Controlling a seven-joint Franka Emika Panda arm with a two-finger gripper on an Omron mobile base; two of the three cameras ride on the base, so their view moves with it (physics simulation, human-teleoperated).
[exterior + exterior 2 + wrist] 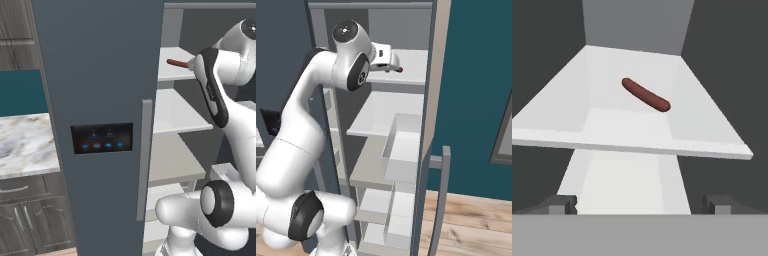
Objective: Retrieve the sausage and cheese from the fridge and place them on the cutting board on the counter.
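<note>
A: How far along is the job?

B: Barely begun, I'd judge. The two-finger gripper (640, 205) stands spread wide with nothing between its fingers, and the slim dark red-brown sausage (645, 94) lies ahead of it, apart, on a white fridge shelf (557, 125). No cheese or board is visible, so both fetches look pending.

A: And around it?

B: Left of the gripper stands the tall slate blue-grey fridge door (95, 75), shut, with the veined marble counter (25, 145) beyond; below the gripper, more white shelves; far right, a teal wall (476, 75) over wood flooring (471, 225).
</note>
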